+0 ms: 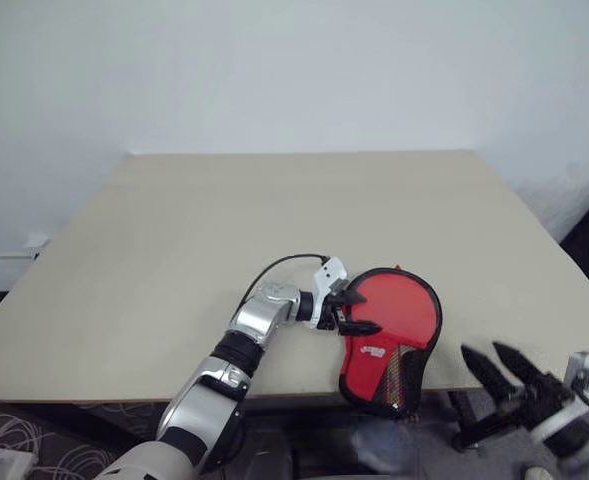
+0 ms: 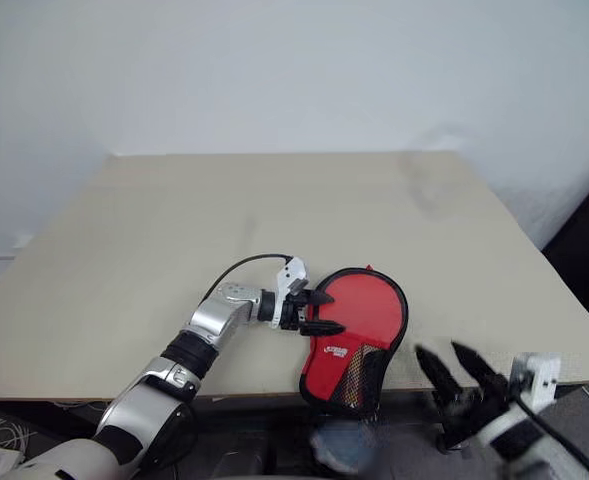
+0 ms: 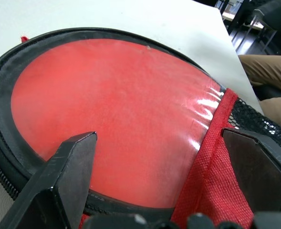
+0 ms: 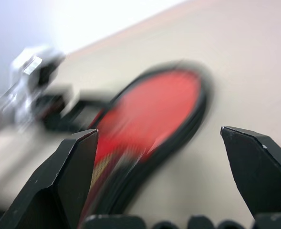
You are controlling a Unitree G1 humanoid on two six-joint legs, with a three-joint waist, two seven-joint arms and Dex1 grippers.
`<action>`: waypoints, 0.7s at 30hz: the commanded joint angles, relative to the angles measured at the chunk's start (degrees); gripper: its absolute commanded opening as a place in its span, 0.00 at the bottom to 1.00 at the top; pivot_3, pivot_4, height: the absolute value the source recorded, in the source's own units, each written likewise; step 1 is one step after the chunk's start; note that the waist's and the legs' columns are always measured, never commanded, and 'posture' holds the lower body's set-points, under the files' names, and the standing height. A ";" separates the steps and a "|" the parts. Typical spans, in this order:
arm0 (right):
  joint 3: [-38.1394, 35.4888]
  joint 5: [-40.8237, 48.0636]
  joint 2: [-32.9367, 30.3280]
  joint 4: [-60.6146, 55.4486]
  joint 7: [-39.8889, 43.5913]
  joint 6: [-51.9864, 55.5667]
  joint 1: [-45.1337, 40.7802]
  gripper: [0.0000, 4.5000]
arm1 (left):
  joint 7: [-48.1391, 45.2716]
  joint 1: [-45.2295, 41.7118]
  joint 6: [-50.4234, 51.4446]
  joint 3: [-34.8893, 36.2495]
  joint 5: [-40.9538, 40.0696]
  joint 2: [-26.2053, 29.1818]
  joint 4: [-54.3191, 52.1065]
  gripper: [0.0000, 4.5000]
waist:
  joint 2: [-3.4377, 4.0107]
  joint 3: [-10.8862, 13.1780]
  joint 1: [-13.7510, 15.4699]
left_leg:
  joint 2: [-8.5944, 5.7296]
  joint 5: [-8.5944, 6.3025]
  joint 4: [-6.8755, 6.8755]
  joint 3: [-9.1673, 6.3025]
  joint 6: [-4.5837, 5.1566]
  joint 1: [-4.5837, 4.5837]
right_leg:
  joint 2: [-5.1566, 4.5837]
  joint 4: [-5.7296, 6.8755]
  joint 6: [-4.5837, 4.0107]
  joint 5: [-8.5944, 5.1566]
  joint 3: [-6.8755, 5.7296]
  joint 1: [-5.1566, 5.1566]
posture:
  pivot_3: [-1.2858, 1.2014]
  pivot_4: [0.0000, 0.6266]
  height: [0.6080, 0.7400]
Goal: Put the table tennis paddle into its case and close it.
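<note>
The case lies flat near the table's front edge, a red paddle-shaped pouch with black trim, a shiny round face and a mesh patch over its narrow end. That narrow end overhangs the edge. The table tennis paddle is hidden. My left gripper is open at the case's left rim, its fingers spread over the red face. My right gripper is open in the air off the front edge, to the right of the case and apart from it. In the right wrist view the case lies ahead of that gripper.
The beige table stretches bare behind and to the left of the case, up to a white wall. A pale blurred lump sits below the front edge. Cables lie on the floor at left. A person's trousered legs sit beyond the table.
</note>
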 commanded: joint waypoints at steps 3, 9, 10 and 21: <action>3.14 -2.93 -2.95 1.15 -19.39 13.15 -17.30 0.98 | 0.27 1.07 1.65 -0.13 1.10 1.51 1.81 1.00 | 0.15 0.12 0.21 | -0.03 0.02 0.11 0.25 0.00 0.33 | -0.11 0.01 -0.25 0.56 -0.01 0.11 | 0.52 0.00 1.00; 8.88 -6.79 -4.79 10.70 -17.41 16.81 -29.25 0.98 | 0.19 1.23 2.58 0.54 0.41 2.13 1.13 1.00 | 0.20 0.10 0.63 | -0.05 0.14 0.33 0.32 -0.08 0.61 | -0.07 0.74 -0.16 0.63 0.18 -0.04 | 0.52 0.00 1.00; 9.34 -7.23 -4.81 12.28 -17.08 17.21 -30.19 0.98 | 0.14 1.37 2.73 0.53 0.32 2.33 0.81 1.00 | 0.22 0.09 0.66 | -0.05 0.17 0.57 0.32 -0.07 0.61 | -0.02 0.94 -0.03 0.70 0.26 -0.07 | 0.52 0.00 1.00; 11.95 -9.07 -5.28 21.28 -11.07 20.56 -35.42 0.98 | 0.79 2.43 4.02 1.29 -0.74 4.70 -1.42 1.00 | 0.19 0.10 -0.07 | -0.11 0.34 0.69 0.45 0.19 0.55 | 0.21 1.12 0.42 0.74 0.88 -0.43 | 0.52 0.00 1.00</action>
